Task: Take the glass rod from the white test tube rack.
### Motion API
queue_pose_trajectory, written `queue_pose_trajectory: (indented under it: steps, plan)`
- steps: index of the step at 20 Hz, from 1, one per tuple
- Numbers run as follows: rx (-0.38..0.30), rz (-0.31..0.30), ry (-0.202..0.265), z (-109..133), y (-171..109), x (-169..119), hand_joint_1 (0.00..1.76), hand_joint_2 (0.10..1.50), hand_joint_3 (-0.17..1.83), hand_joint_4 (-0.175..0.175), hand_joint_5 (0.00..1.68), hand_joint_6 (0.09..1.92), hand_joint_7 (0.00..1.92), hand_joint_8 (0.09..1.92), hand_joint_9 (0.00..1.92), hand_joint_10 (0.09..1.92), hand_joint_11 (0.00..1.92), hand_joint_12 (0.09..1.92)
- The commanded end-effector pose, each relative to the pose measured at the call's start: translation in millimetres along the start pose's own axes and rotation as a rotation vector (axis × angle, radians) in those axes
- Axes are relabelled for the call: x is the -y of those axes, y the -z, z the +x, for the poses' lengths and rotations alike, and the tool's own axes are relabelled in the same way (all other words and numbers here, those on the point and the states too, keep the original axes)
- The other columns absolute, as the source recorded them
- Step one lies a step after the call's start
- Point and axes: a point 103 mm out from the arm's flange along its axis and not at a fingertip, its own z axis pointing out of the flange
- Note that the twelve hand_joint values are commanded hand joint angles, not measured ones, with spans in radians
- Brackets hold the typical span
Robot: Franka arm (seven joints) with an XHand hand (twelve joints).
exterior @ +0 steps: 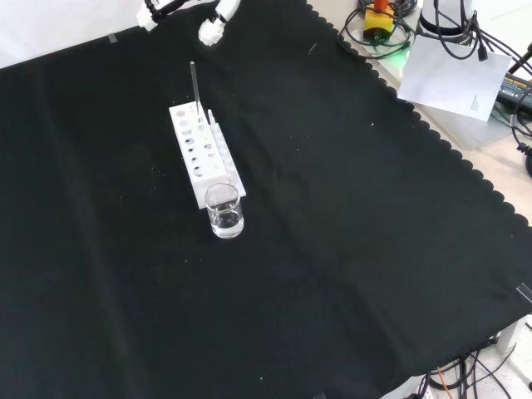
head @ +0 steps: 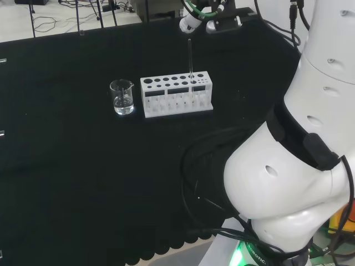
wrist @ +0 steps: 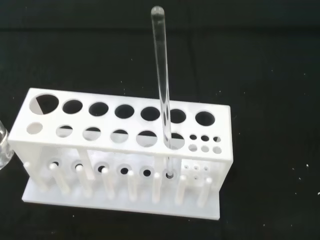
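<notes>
Two white fingertips [exterior: 209, 33] of the hand [exterior: 218, 18] show at the top edge of the front view. They are spread apart with nothing between them. In the head view the hand [head: 189, 21] hangs at the far side of the bench, and it touches none of the ware.

Closest to the fingers is the glass rod [exterior: 194, 83], whose upper tip stands just below them with a clear gap. The glass rod [head: 190, 58] is upright and still seated in the white test tube rack [head: 176, 94]. It sits at the rack's end nearest the fingers. From the wrist, the glass rod [wrist: 162, 75] passes down through the last large hole of one row, right next to the cluster of small holes. Its lower end rests in the base plate.

Beyond the rod, the white test tube rack [exterior: 206, 154] stretches away from the fingers, flat on the black cloth [head: 83, 166]. Every other hole in the white test tube rack [wrist: 125, 150] that the wrist view shows is vacant.

Farthest from the fingers, a small clear beaker [exterior: 224, 210] stands upright just beside the rack's other end. In the head view the beaker [head: 122, 97] is a little apart from the rack. It holds some clear liquid.
</notes>
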Motion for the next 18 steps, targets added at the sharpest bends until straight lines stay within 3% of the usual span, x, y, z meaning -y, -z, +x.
queue_pose_trajectory:
  steps: [1, 12, 18]
  plan:
    - [0.022, 0.059, 0.004, 2.0, -28.8, -2.8, 0.69, 1.11, -0.17, -0.123, 0.00, 0.09, 0.00, 0.48, 0.00, 0.71, 0.00, 1.13]
    - [-0.044, 0.081, 0.027, 3.3, -44.2, -3.8, 0.68, 1.11, -0.17, -0.126, 0.00, 0.09, 0.00, 0.59, 0.01, 0.88, 0.00, 1.16]
    - [-0.085, 0.097, 0.038, 0.6, -56.4, -7.8, 0.68, 1.14, -0.17, -0.133, 0.00, 0.09, 0.00, 0.88, 0.24, 0.95, 0.00, 1.38]
